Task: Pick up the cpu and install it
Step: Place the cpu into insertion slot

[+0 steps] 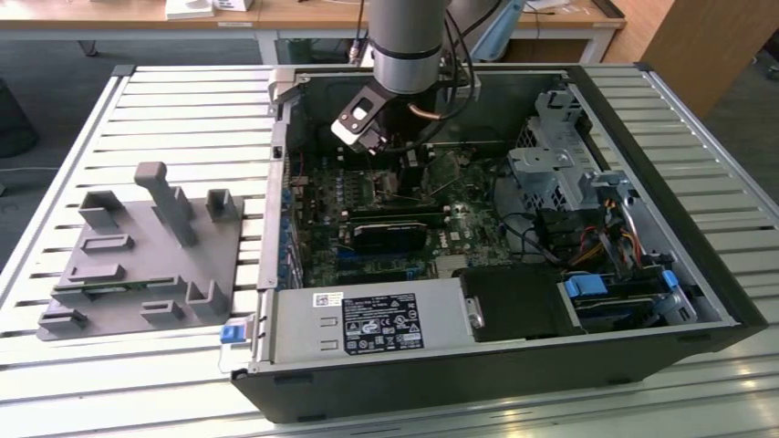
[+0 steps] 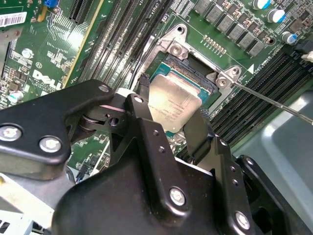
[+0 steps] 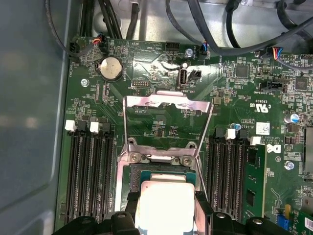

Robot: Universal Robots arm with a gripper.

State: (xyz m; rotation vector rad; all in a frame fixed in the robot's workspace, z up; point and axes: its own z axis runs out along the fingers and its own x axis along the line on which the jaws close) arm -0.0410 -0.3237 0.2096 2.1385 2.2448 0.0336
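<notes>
Second wrist view: black two-finger gripper (image 2: 168, 120) has its fingers (image 2: 198, 134) clamped on opposite edges of the flat, square, silvery-grey cpu (image 2: 173, 103). The chip sits right over the open black socket (image 2: 193, 66) on the green motherboard (image 2: 49, 54); can't tell whether it's touching down. Reads as the install step, placement phase, with the pickup done.

First wrist view: hinged steel load plate (image 3: 146, 102) stands flipped up, and the thin wire lever (image 2: 274, 100) is off to one side. Seating, I'd judge, calls for cpu edges square to the socket frame and a flat, gentle descent; tilt risks the pins.

Room is tight. Black memory slots (image 3: 90, 171) flank both sides, and the plate hinge is close to the fingers.

Exterior view: grey arm (image 1: 408, 46) drops straight into the open black computer case (image 1: 426, 374), with free space above.
</notes>
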